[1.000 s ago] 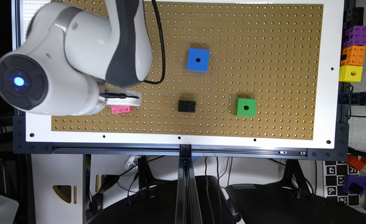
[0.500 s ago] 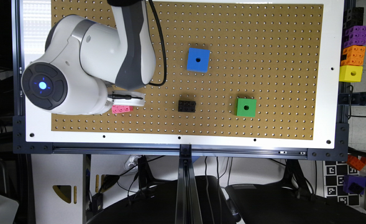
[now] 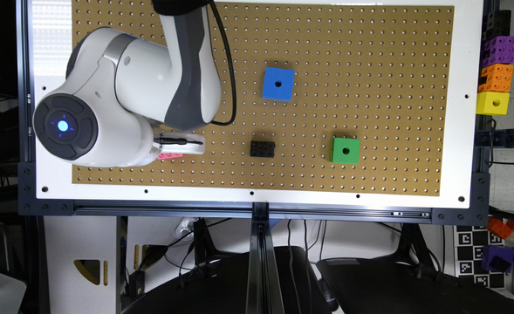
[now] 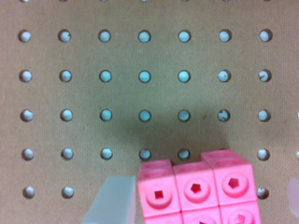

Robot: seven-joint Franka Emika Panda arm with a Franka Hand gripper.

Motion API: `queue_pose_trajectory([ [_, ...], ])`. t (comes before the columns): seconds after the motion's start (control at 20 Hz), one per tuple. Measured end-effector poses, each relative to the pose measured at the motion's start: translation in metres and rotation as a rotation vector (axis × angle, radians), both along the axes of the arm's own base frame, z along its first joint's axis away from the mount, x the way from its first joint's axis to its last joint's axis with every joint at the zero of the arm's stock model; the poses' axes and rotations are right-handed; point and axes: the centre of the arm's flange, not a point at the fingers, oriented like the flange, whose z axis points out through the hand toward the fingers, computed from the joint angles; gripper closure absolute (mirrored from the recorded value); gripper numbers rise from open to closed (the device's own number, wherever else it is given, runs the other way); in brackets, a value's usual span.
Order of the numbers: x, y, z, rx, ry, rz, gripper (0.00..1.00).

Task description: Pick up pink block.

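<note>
From my screen, the wrist view shows the end effector open around the pink block; one pale finger is just beside it and it grips nothing. The block lies on the pegboard counter, under the arm. Farther toward the exterior view's right lie the black block, green cube and blue cube.

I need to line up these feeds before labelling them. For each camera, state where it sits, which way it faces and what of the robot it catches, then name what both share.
Exterior view: off the arm, above, facing down on the pegboard; shows the white arm and gripper.
Wrist view: on the wrist, facing down close onto the board; shows one pale finger.
Shared: the pink block and the pegboard.
</note>
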Motion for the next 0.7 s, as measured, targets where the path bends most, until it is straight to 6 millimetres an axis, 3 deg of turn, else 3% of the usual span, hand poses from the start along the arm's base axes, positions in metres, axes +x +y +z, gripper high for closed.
queue_pose_trajectory([
  [0.2, 0.001, 0.000, -0.008, 0.003, 0.007, 0.000, 0.00],
  [0.35, 0.000, 0.000, -0.032, 0.006, 0.014, 0.000, 0.00],
  [0.6, 0.005, -0.001, -0.033, 0.005, 0.006, 0.000, 0.00],
  [0.65, 0.005, -0.001, -0.033, 0.005, 0.006, -0.001, 1.00],
  [0.7, 0.005, -0.001, -0.033, 0.005, 0.006, -0.001, 1.00],
])
